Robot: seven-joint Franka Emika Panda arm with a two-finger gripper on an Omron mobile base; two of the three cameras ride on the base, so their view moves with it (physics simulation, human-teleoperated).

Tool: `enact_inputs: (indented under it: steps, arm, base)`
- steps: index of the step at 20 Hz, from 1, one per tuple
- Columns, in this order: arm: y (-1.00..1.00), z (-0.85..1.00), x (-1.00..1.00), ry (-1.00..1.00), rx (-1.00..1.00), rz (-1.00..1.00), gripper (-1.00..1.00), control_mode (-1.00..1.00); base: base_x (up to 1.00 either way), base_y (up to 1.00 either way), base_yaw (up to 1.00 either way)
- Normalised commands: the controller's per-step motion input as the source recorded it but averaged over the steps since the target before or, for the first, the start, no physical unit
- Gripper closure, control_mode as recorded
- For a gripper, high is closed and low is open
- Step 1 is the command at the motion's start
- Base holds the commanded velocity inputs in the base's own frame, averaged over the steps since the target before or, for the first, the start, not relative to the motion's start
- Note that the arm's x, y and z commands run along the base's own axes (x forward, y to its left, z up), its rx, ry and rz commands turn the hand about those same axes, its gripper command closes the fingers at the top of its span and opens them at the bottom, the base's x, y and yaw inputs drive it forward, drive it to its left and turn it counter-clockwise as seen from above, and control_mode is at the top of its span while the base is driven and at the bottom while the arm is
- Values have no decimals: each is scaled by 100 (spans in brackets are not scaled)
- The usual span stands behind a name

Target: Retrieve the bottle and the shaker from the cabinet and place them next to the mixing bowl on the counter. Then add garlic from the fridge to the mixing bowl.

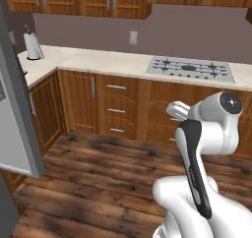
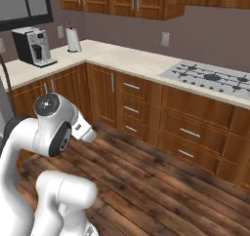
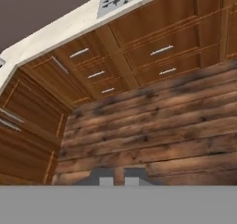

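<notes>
Nearest, the arm (image 1: 206,148) is folded up over the dark plank floor (image 1: 113,183), its elbow high in both base views. In the hand view the two dark tips of the gripper (image 3: 119,177) sit almost against each other at the bottom, so the jaws are pressed together with nothing between them, pointed across the floorboards toward the lower cupboards. At the left edge of the left base view stands the grey fridge (image 1: 17,114), its door edge close to the camera. Beyond the floor runs a row of brown cupboards (image 1: 118,109) with silver drawer pulls. On top lies the counter (image 1: 98,62), a beige speckled surface turning a corner, with the grey gas hob (image 1: 191,68) set into it. A paper towel roll (image 1: 33,45) and a coffee machine (image 2: 33,46) stand on the surface near the corner. Farthest, the reddish-brown cabinet (image 1: 78,0) row hangs on the wall, its doors closed.
</notes>
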Motion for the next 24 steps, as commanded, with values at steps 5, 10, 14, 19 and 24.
enact_inputs:
  steps: [5,10,14,19,24]
  arm:
    - [0,0,0,0,0,0,100,100]
    - [0,0,0,0,0,0,100,100]
    - [0,0,0,0,0,0,100,100]
    - [0,0,0,0,0,0,100,100]
    - [0,0,0,0,0,0,100,100]
  base:
    - [0,0,-39]
    - [2,0,-38]
    - [14,0,-36]
    - [22,0,-36]
    - [31,0,-35]
